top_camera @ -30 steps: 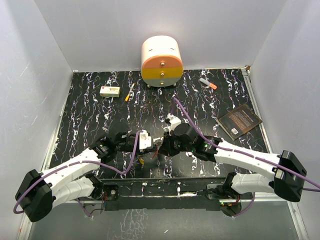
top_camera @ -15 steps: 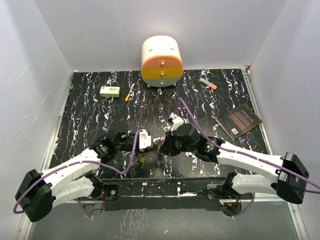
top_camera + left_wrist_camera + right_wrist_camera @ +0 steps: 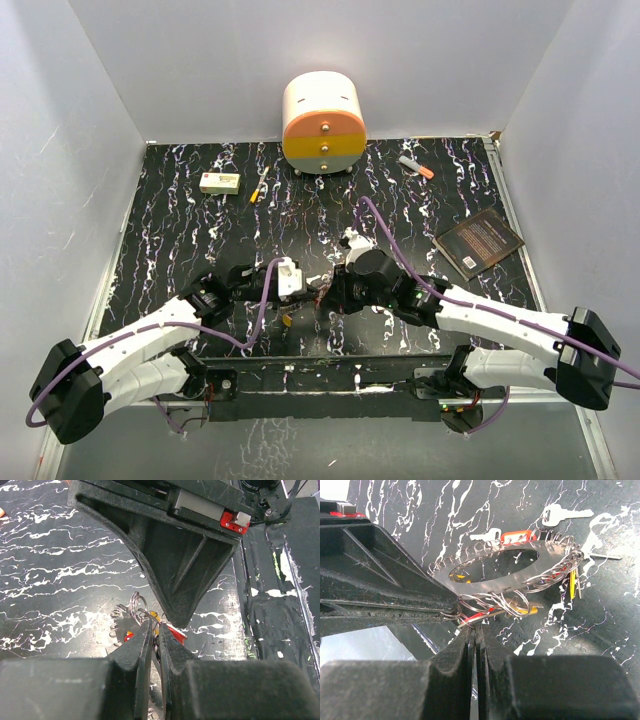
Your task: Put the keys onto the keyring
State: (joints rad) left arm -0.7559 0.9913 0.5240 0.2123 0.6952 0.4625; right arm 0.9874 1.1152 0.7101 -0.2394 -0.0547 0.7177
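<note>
left gripper (image 3: pixel 156 630) pinching rim of large flat grey metal keyring (image 3: pixel 492 584); right gripper (image 3: pixel 474 628) pressed together, tips at same rim; tiny red- and yellow-headed metal keys (image 3: pixel 516 536) just beyond

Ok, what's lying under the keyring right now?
Keys with red and yellow heads poke out beneath the keyring, and black table shows through its hole. What lies under the flat metal band itself is covered.

keyring (image 3: pixel 495 582) is sitting between the left gripper (image 3: pixel 156 630) and right gripper (image 3: pixel 474 630) near the front middle of the table (image 3: pixel 180 230), keys (image 3: pixel 560 515) hanging from it, drawer unit (image 3: pixel 323 125) sitting behind
</note>
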